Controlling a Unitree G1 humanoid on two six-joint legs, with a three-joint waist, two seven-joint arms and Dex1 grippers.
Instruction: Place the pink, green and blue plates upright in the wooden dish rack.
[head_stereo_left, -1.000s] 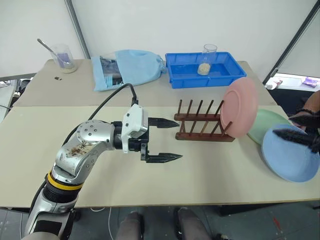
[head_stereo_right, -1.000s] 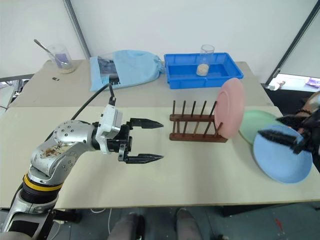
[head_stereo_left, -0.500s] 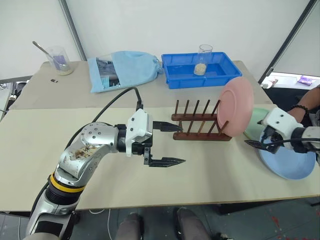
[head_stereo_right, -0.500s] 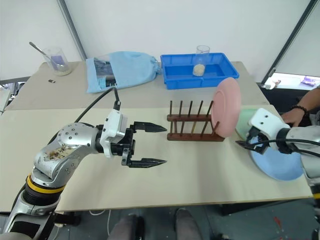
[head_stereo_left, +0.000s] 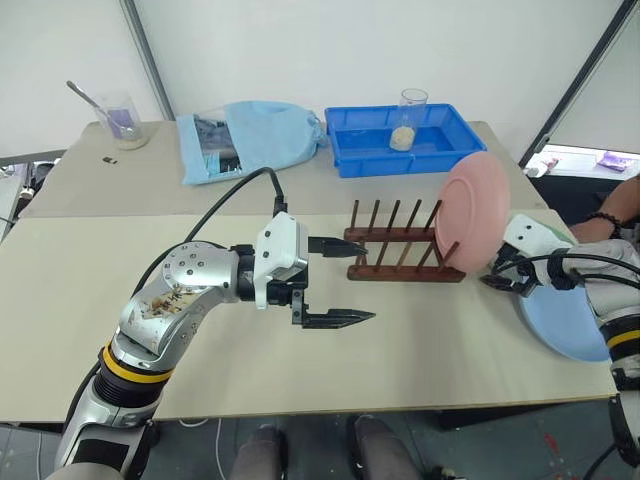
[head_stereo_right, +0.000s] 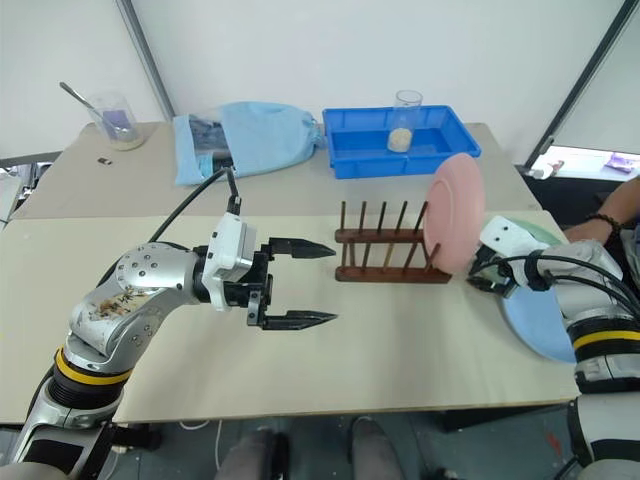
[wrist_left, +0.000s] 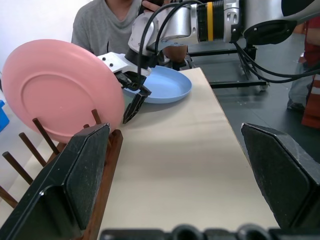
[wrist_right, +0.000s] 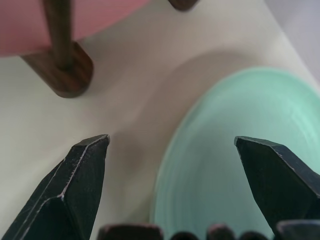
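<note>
The pink plate (head_stereo_left: 478, 212) stands upright at the right end of the wooden dish rack (head_stereo_left: 400, 250). Just right of the rack the green plate (wrist_right: 240, 165) lies flat on the table. The blue plate (head_stereo_left: 570, 320) lies nearer the table's right edge, overlapping the green one. My right gripper (head_stereo_left: 497, 280) is open and angled down, its fingers either side of the green plate's near rim, beside the rack's foot (wrist_right: 60, 70). My left gripper (head_stereo_left: 368, 281) hovers open and level, left of the rack, with nothing in it.
A deep blue tray (head_stereo_left: 450, 150) holding a glass beaker (head_stereo_left: 405, 120) sits at the back, with a light-blue cloth bag (head_stereo_left: 250, 135) and a beaker with a spoon (head_stereo_left: 120, 115) to its left. A person's hand (head_stereo_left: 610, 225) rests by the table's right edge.
My right arm has come in from the right, forward and down, to the green plate's rim beside the rack. The left arm has stayed put.
</note>
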